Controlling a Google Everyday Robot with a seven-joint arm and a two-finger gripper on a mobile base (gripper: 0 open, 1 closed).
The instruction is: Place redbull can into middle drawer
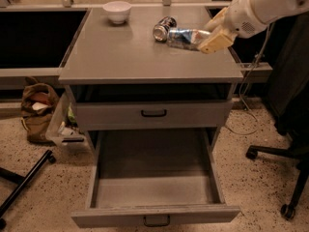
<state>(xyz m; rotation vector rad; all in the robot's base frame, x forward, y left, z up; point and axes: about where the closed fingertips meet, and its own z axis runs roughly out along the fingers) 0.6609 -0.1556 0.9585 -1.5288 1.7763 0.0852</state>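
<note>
Above the cabinet top (120, 52), gripper (206, 38) around the redbull can (182, 37)

Silver-blue redbull can (183, 37) sideways in end effector (206, 40), grey middle drawer (120, 213) pulled open

I count two cans: redbull can (182, 37) far right, clamped in gripper (212, 36) above tabletop (130, 54); dark can (163, 28) just beside. One white bowl (117, 11), far left. Two drawers: middle drawer (193, 212) open, near; upper drawer (111, 115) closed.
</note>
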